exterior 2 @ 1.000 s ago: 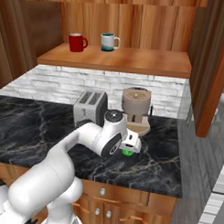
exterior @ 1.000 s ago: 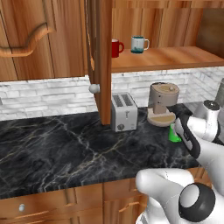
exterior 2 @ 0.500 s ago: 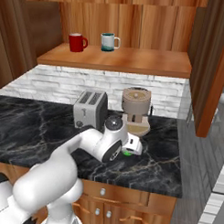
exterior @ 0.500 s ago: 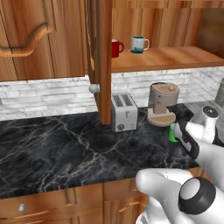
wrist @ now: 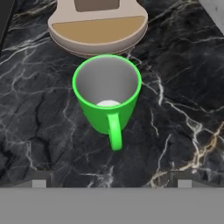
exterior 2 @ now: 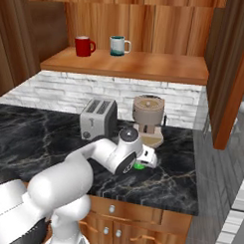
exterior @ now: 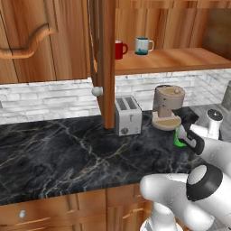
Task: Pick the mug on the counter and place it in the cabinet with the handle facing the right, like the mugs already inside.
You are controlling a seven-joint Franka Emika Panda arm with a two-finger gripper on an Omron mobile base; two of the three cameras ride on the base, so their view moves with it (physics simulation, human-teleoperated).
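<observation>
The green mug (wrist: 107, 92) stands upright and empty on the black marble counter (wrist: 183, 87), just in front of the coffee machine's base. Its handle (wrist: 114, 131) points toward the bottom of the hand view. My gripper (wrist: 111, 183) hovers over it, open, with the fingertips (wrist: 39, 183) wide apart on either side and nothing between them. In the left base view the hand covers most of the mug (exterior: 178, 140). In the right base view a green sliver of the mug (exterior 2: 139, 166) peeks out under the gripper (exterior 2: 142, 162). The cabinet shelf (exterior: 180, 59) holds the red mug (exterior: 119, 49) and the teal mug (exterior: 143, 45).
A beige coffee machine (exterior: 168, 107) stands right behind the green mug, with a silver toaster (exterior: 127, 115) to its left. The open cabinet door (exterior: 103, 63) with its pale knob (exterior: 96, 91) hangs over the counter left of the toaster. The shelf has bare wood to the right of the teal mug.
The arm has shifted slightly and the hand sits a little lower over the green mug. The mug has not moved and the jaws stay wide.
</observation>
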